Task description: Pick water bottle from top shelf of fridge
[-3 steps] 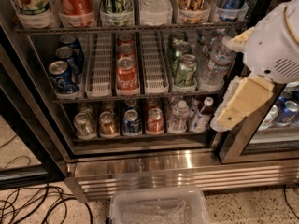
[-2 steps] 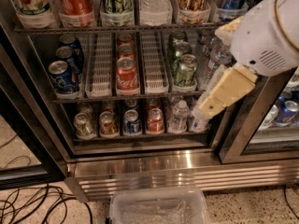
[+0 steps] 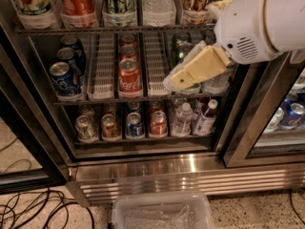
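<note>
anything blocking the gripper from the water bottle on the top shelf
Nothing visible stands in front of the clear ribbed plastic water bottle. The gripper sits lower right, before the middle rack. Tall cans flank it closely.

My arm (image 3: 259,18) swung left and up. The gripper (image 3: 193,74) now covers green cans (image 3: 180,46) on the middle rack (image 3: 95,100)

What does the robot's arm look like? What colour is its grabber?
The arm is a fat, rounded white tube with a little patch of vent slits near its end. The gripper is a flat, cream-yellow wedge with a small dark dot near the tip. It is in front of the fridge's middle rack, right side. No cables show on the arm.
</note>
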Controlling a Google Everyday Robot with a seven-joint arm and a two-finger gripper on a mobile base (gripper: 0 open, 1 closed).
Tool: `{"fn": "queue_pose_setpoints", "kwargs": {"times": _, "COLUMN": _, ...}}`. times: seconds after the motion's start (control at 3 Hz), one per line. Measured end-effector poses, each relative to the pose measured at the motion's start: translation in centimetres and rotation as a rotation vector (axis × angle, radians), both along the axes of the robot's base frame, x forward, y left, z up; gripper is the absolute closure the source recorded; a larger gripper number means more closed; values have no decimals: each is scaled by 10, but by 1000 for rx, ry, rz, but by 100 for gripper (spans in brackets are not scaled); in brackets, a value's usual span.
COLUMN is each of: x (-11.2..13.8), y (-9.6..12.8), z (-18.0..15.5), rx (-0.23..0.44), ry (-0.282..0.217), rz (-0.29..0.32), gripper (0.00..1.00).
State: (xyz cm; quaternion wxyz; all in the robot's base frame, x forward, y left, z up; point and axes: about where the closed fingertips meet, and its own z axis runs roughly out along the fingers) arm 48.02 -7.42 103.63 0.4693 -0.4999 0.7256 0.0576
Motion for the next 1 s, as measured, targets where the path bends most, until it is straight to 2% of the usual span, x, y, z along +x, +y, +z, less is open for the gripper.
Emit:
{"fn": "queue_pose_setpoints", "kwargs": {"times": 0.33, "x": 6, "y": 6, "z": 17, "rx": 51, "ry": -47, "rz": -19, "gripper": 0}}
{"fn": "queue_pose_setpoints", "kwargs": {"times": 0.67, "x": 6, "y": 6, "z": 17, "rx": 51, "ry": -47, "rz": -19, "gripper": 0}}
{"fn": "queue_pose_setpoints", "kwargs": {"times": 1.0, "x": 5, "y": 25, "z": 17, "rx": 89, "ry": -50, "rz": -20, "gripper": 0}}
